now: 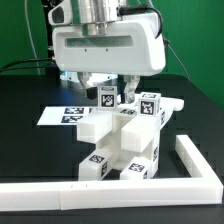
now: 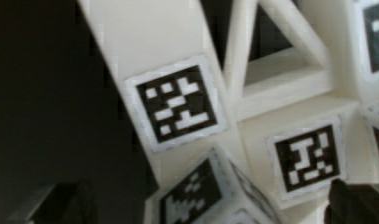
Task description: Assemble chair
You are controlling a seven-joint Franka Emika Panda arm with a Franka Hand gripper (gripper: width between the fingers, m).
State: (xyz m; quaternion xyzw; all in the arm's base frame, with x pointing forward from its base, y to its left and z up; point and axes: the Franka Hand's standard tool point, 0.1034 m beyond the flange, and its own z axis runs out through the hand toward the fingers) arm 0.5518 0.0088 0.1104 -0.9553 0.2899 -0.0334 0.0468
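The chair (image 1: 118,140) is a white blocky piece with black-and-white tags, lying on the black table, with two cube-topped posts (image 1: 148,105) pointing up. My gripper (image 1: 110,92) hangs right above it, its jaws open on either side of the cube top (image 1: 107,97) of the post on the exterior view's left. In the wrist view the chair's tagged bars (image 2: 177,105) fill the picture. A tagged cube (image 2: 212,192) sits between my two dark fingertips (image 2: 65,203), with a gap on each side. My gripper (image 2: 212,208) holds nothing.
The marker board (image 1: 58,114) lies flat behind the chair on the exterior view's left. A long white L-shaped border rail (image 1: 192,162) runs along the front and the exterior view's right of the table. Cables hang at the back.
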